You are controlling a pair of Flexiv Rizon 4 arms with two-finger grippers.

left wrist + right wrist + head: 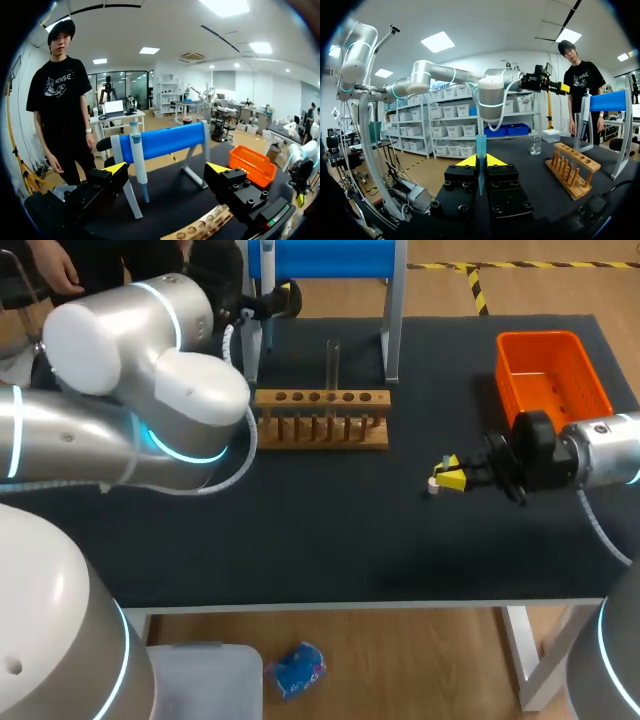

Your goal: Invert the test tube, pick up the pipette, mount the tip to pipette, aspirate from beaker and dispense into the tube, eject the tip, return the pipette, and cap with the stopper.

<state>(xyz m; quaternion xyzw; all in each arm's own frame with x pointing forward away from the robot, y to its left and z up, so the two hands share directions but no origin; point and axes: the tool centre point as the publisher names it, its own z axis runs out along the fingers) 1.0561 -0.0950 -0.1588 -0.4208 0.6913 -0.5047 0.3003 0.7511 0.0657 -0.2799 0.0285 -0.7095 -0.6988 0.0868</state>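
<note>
Dark worktop (330,540) carries a wooden rack (320,422) at its middle, with a test tube (332,360) upright in it. Near the right edge, the right hand (481,160) is clenched on a blue pipette tip (481,142). The left hand (167,168), released, faces the pipette (137,157) hanging on its blue stand (167,140) at the far edge.

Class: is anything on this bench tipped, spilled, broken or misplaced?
Nothing stands out. The test tube stands upright in the rack, the beaker is upright, the pipette hangs on its stand, no spill shows. The right gripper pinches a tip.
</note>
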